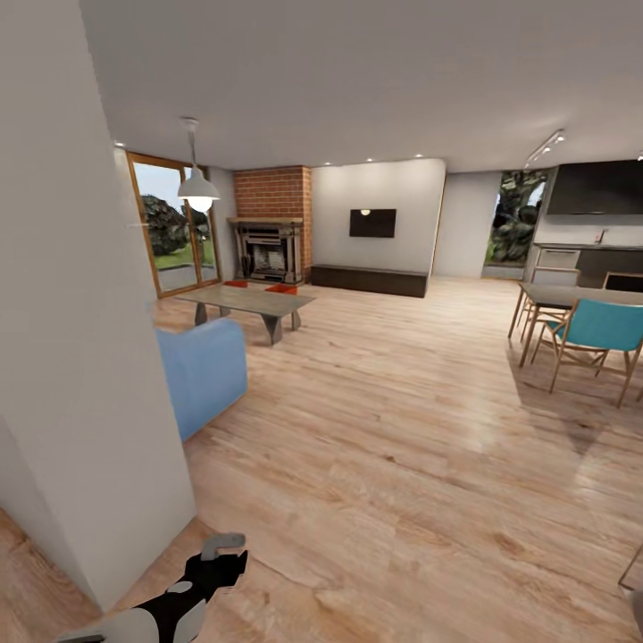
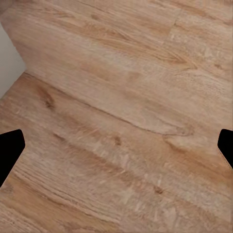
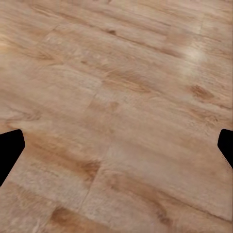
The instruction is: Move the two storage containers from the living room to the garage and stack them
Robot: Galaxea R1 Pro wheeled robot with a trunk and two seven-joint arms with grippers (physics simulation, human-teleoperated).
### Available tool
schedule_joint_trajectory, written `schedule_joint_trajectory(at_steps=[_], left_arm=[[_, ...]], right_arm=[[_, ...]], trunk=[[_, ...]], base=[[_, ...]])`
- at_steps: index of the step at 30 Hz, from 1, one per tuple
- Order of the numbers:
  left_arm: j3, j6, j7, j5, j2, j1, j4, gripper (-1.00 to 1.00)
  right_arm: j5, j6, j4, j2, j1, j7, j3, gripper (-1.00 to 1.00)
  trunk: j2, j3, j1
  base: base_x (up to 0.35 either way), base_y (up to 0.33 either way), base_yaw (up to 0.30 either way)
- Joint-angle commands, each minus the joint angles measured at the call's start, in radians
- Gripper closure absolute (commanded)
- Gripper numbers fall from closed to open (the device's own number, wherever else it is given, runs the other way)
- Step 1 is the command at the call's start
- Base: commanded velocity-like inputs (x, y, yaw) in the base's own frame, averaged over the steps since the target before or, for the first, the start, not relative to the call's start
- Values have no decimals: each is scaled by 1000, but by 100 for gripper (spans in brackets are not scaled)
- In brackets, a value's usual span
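The two storage containers, on the wood floor before the fireplace, look light, thin-walled and rigid, best gripped at opposite rims; both claws gape empty.

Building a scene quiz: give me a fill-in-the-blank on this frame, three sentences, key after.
1. The two storage containers sit on the floor behind the coffee table, in front of the brick ____.
2. The sofa is ____ in colour.
3. Both wrist views look down on a ____ plank floor.

Missing words: fireplace; blue; wood
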Motion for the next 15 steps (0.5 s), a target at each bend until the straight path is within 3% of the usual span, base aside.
schedule_joint_trajectory(at_steps=[1,15], left_arm=[[9,-7,0,-10,0,-2,4,-100],[9,-7,0,-10,-2,-2,4,-100]], right_arm=[[3,-1,-1,0,0,-4,0,-100],[3,-1,1,0,0,-4,0,-100]], trunk=[[0,-1,1],[0,-1,1]], base=[[324,-159,0],[318,-170,0]])
